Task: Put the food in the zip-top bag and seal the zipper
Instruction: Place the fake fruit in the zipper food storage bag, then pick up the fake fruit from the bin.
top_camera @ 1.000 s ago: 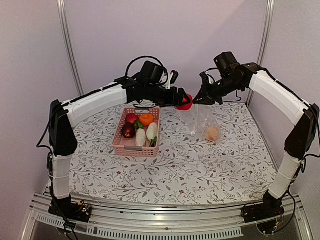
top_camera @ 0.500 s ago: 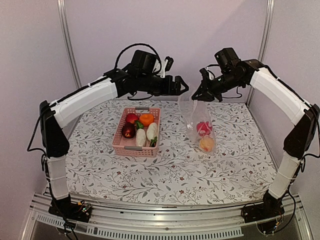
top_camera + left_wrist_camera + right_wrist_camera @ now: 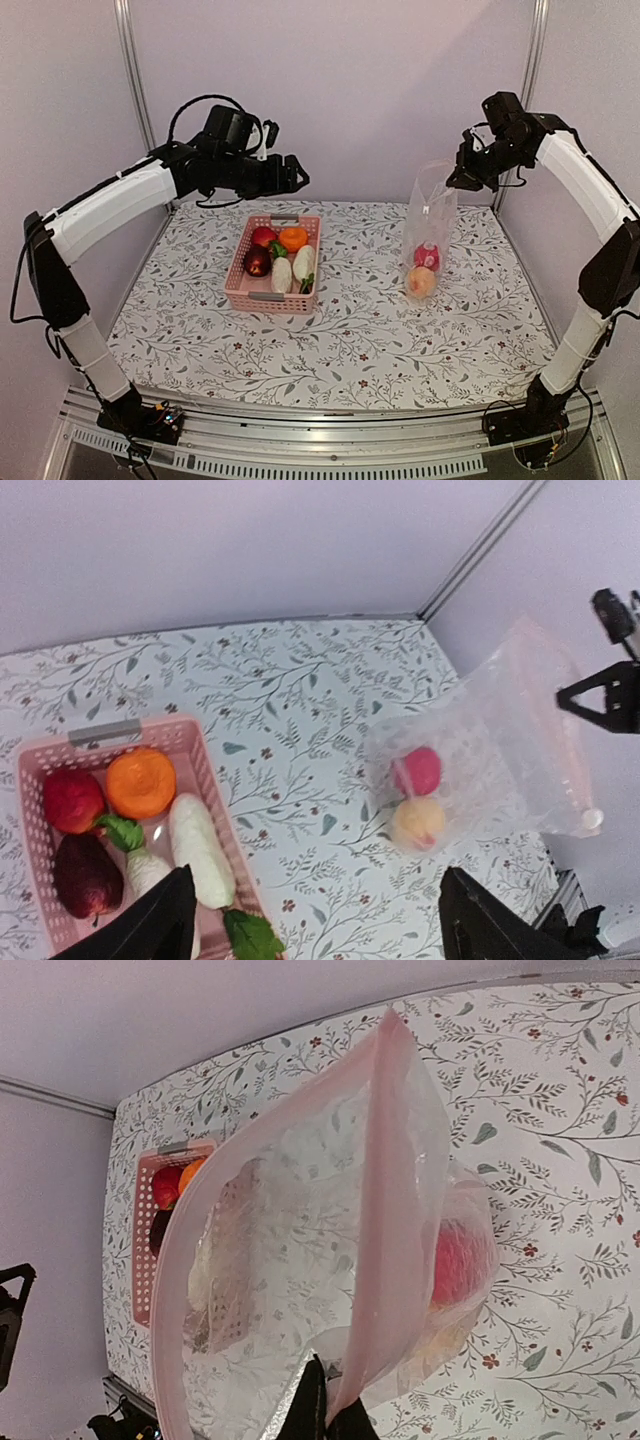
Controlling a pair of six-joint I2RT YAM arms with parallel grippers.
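The zip-top bag (image 3: 432, 215) hangs upright over the right half of the desk (image 3: 350, 345). It is clear and crinkly, and its bottom seems to rest on the flowered cloth. Its mouth gapes at the top, and the zipper (image 3: 398, 1190) shows as a pale pink strip round the opening. Low inside sit a red piece (image 3: 427, 255) and, just under it and touching, a yellow piece (image 3: 421, 283).

My right claw (image 3: 462, 178) is pressed together on the bag's top edge at the zipper, pinching it from the far right side and holding it up. My left claw (image 3: 295, 178) is spread wide with nothing in it. It is raised above the far end of the pink basket (image 3: 240, 290), well apart from the bag and to its left.

The basket lies near the middle of the desk. It holds a red fruit (image 3: 72, 800), an orange piece (image 3: 140, 782), a dark purple piece (image 3: 85, 875) and white radishes (image 3: 200, 850) with green leaves. Patterned desk shows between basket and bag.
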